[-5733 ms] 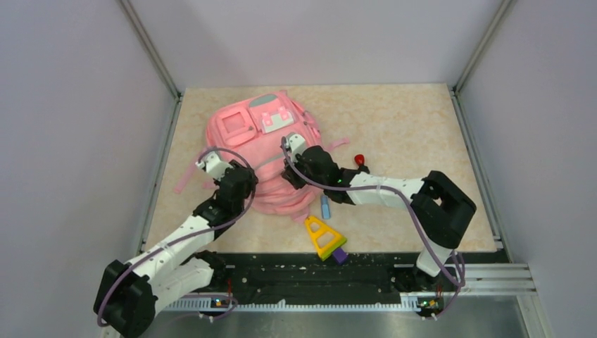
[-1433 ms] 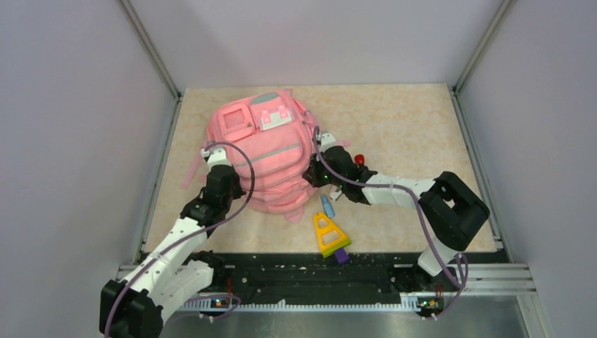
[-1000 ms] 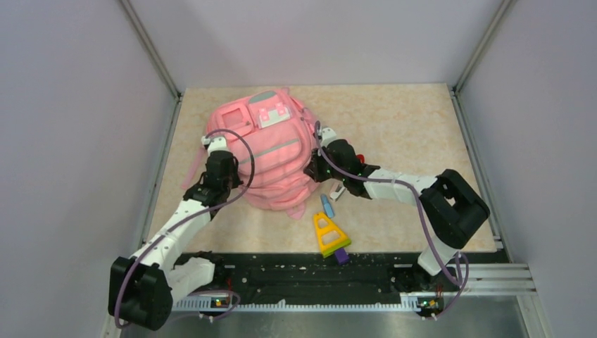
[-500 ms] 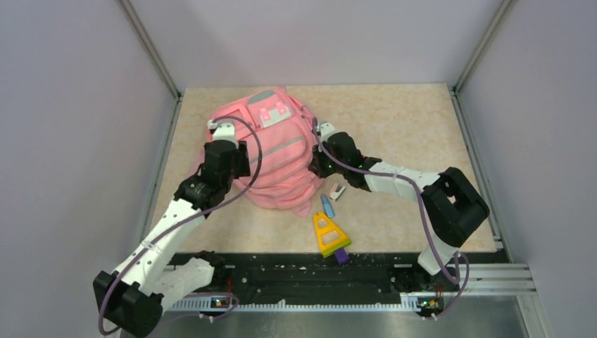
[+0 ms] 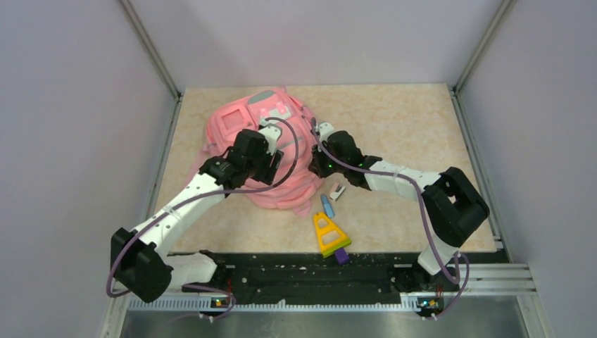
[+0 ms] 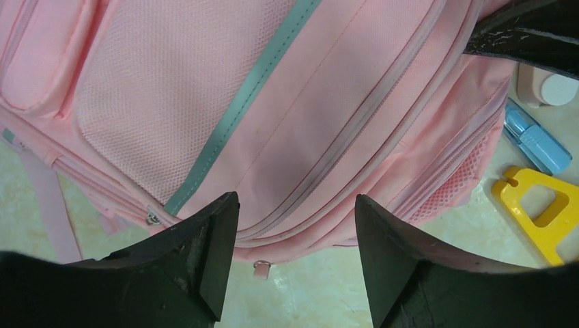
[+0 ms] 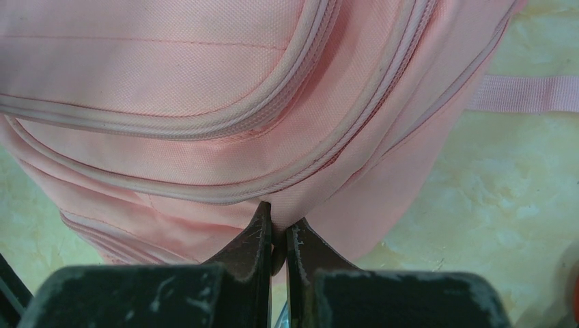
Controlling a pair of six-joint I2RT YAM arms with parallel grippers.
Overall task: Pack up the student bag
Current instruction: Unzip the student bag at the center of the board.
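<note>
The backpack (image 5: pixel 229 130) lies front-up under the left gripper (image 6: pixel 295 205), its long axis running away from the arms, patches at the far end. That gripper hangs spread above it. The right gripper (image 7: pixel 277 229) is clamped on fabric at its side edge.

The student bag (image 6: pixel 328 116) is matt woven pink cloth with a mesh panel (image 6: pixel 157 102). The tabletop (image 5: pixel 401 127) is smooth and marbled. The yellow triangle ruler (image 5: pixel 327 236) is glossy plastic.

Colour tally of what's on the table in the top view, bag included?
Pink: 1, student bag
White: 1, small item
Blue: 1, pen-like item
Yellow: 1, triangle frame
Purple: 1, piece under the triangle
Total: 5
</note>
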